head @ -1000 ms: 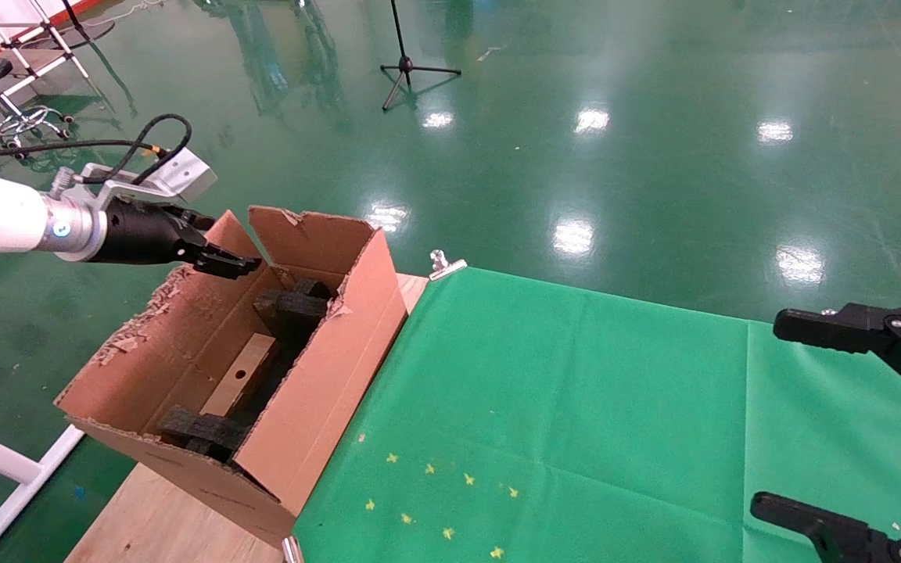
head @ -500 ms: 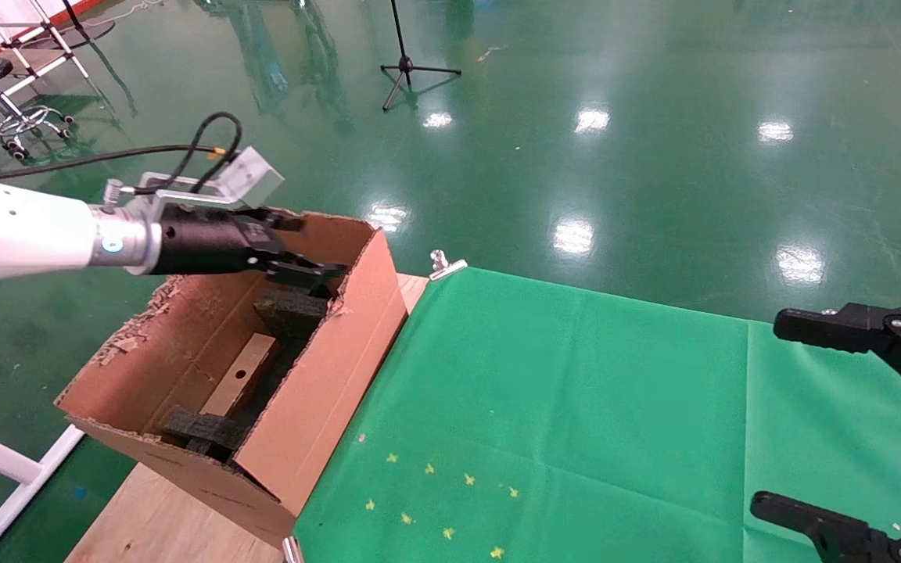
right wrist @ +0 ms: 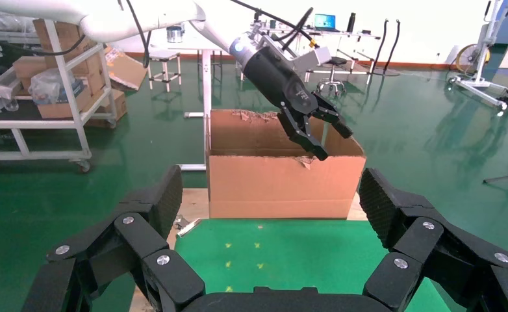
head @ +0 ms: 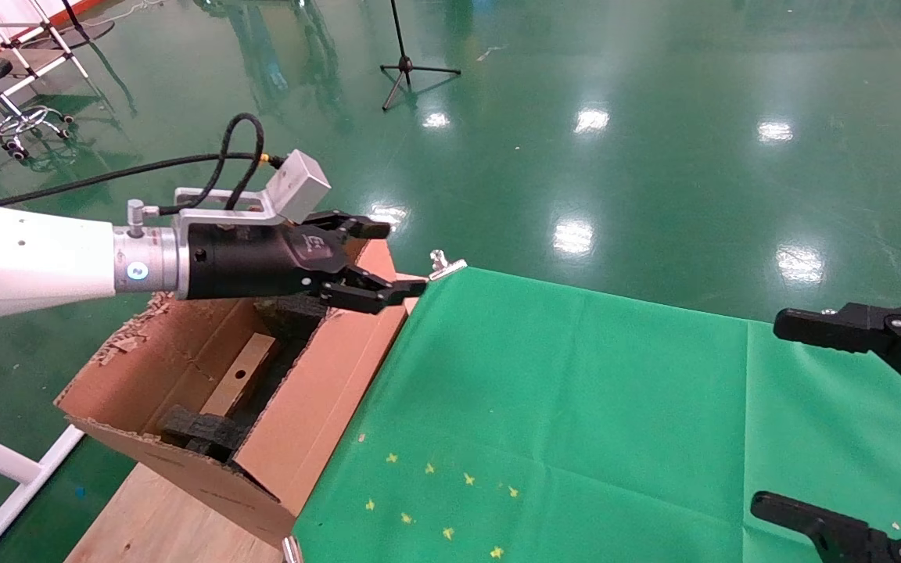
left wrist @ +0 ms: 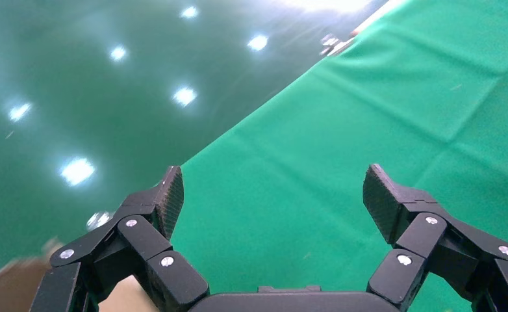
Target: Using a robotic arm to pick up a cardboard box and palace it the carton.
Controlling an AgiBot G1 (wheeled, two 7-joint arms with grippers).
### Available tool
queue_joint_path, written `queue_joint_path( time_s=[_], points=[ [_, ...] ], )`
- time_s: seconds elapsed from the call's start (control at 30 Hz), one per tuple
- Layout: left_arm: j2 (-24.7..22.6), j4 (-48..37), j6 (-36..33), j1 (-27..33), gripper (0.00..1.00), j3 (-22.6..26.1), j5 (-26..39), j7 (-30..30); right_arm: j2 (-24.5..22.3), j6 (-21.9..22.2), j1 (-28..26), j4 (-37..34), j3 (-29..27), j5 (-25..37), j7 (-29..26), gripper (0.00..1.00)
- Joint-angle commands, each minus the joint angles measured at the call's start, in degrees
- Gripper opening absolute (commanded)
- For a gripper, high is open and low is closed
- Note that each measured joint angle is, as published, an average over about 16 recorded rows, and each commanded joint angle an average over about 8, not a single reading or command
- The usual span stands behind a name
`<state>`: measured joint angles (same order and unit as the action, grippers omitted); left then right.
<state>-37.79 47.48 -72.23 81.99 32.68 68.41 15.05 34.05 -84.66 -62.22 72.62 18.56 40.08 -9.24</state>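
A slim cardboard box (head: pixel 240 374) lies inside the carton (head: pixel 317 399), long axis along the carton's length, between black foam blocks (head: pixel 204 432). Above the carton's far corner, the left pincer (head: pixel 388 262) hangs spread and empty, pointing out over the green bench (head: pixel 615 407); the box sits below and behind it. The right pincer (right wrist: pixel 271 214) waits spread, well apart.
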Motion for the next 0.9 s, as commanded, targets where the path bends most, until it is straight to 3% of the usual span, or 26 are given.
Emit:
queue_joint_path(
  time_s=[0.03,0.9],
  points=[
    [0.19,1.76,-0.91,-1.37,1.0,-1.12,-1.79,-0.29,0.0,0.0,0.0,0.0,0.0,0.0,0.0,1.0],
    [2.57,24.24,-12.51,-18.97,1.0,-15.47,-24.66,-3.99,-0.01,0.01,-0.01,0.0,0.03,-0.02,0.02,1.0]
  ],
)
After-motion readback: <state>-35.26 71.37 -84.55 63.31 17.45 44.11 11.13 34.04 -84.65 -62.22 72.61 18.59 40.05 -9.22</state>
